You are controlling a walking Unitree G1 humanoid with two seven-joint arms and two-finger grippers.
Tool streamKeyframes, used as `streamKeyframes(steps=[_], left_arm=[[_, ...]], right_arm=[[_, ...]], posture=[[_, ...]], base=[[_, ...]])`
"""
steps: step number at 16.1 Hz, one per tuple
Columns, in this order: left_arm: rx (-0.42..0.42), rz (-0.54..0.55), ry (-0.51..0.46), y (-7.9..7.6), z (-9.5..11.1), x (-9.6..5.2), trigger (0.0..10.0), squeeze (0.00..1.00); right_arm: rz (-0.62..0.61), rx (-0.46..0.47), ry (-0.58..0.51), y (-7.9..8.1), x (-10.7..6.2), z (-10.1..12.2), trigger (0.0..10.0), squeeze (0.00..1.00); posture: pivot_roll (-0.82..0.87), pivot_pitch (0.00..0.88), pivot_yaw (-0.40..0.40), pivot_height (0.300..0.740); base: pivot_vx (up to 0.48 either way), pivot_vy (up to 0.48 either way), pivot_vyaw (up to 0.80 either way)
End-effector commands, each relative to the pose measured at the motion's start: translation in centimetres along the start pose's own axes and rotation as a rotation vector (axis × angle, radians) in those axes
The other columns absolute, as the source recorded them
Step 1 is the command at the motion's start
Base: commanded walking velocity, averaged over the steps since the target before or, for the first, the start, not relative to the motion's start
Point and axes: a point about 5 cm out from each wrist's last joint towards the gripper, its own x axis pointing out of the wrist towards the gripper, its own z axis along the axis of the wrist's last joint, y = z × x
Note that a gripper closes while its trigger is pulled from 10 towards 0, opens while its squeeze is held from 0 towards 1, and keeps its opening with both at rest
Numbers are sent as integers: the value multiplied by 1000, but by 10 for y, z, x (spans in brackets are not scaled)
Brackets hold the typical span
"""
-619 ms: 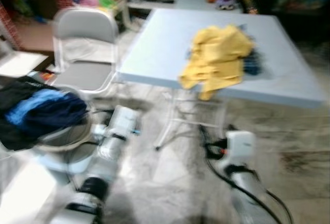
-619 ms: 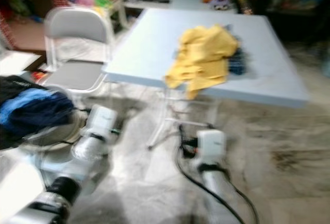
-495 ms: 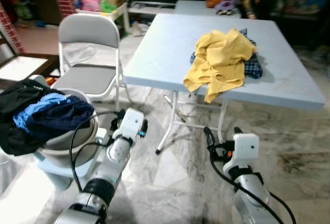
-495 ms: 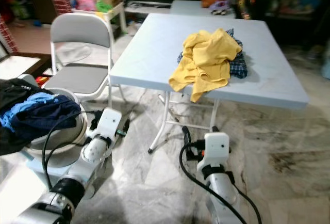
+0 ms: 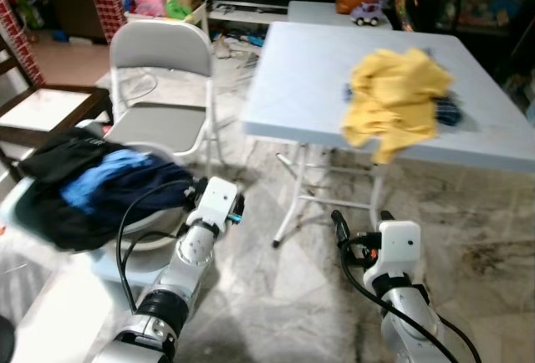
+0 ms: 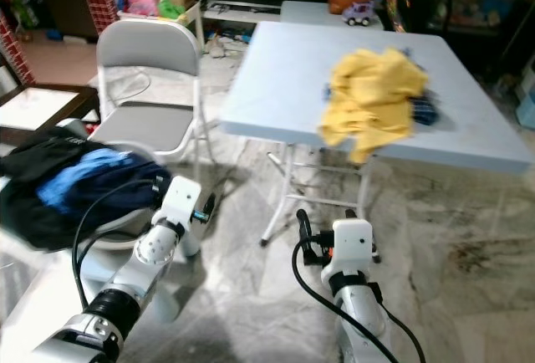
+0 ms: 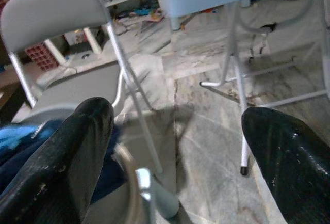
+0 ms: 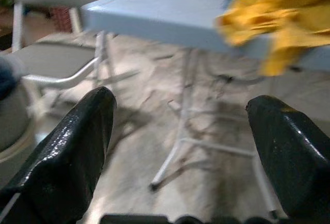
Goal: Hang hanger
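Observation:
My left gripper (image 7: pixel 178 115) is open and held high in front of me, beside a basket heaped with dark and blue clothes (image 5: pixel 109 187). Past its fingers (image 7: pixel 77 146) I see the marble floor, the legs of a grey folding chair (image 7: pixel 56 7) and table legs. My right gripper (image 8: pixel 180 102) is also open with nothing between its fingers (image 8: pixel 77 141), high over the floor and facing the light-blue folding table (image 5: pixel 301 87). A crumpled yellow garment (image 5: pixel 393 99) lies on that table and hangs over its near edge, with a dark checked cloth (image 5: pixel 449 112) under it.
The grey folding chair (image 5: pixel 163 70) stands left of the table, a wooden chair (image 5: pixel 42 104) further left. A second table with toys (image 5: pixel 368 13) and cluttered shelves lie behind. Marble floor (image 5: pixel 485 237) spreads in front and to the right.
The whole picture has shifted right and sharpened, so the camera has turned left. Both arms keep the same pose with fingers open.

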Motion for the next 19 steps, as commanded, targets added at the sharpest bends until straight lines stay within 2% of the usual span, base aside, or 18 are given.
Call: streamKeyframes(steps=[1,7,13,17,19], left_arm=[[-12,-23,-22,3,3,0,10000,0],[-131,-63,32,7,-4,0,10000,0],[-150,-73,29,5,-4,-1,10000,0],[-160,-81,33,4,-4,-1,10000,0],[-167,-84,36,3,-5,-1,10000,0]], right_arm=[[13,0,-26,3,2,7,10000,0],[39,-3,-29,6,1,7,10000,0],[49,-7,-26,7,0,7,10000,0],[41,-6,-23,5,0,6,10000,0],[42,-7,-23,5,0,6,10000,0]], posture=[[49,34,-78,740],[46,37,-77,740],[43,42,-82,740],[42,42,-84,740],[42,42,-84,740]], base=[[0,0,0],[0,0,105],[0,0,750],[0,0,0],[0,439,0]])
